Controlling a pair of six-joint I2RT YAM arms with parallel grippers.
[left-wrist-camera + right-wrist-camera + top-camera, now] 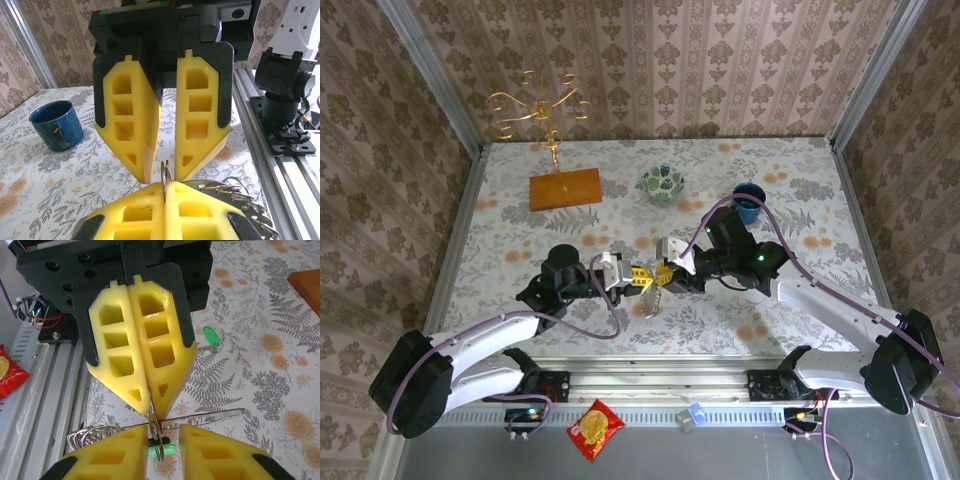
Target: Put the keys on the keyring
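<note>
Yellow-fingered left gripper is clamped tight on the thin metal loop of the keyring, mid-table, nose to nose with the right gripper. Right jaws stand part-way apart, straddling that loop; contact unclear. Thin wire of the keyring runs level just behind it. Two green keys lie flat on the floral table, apart
</note>
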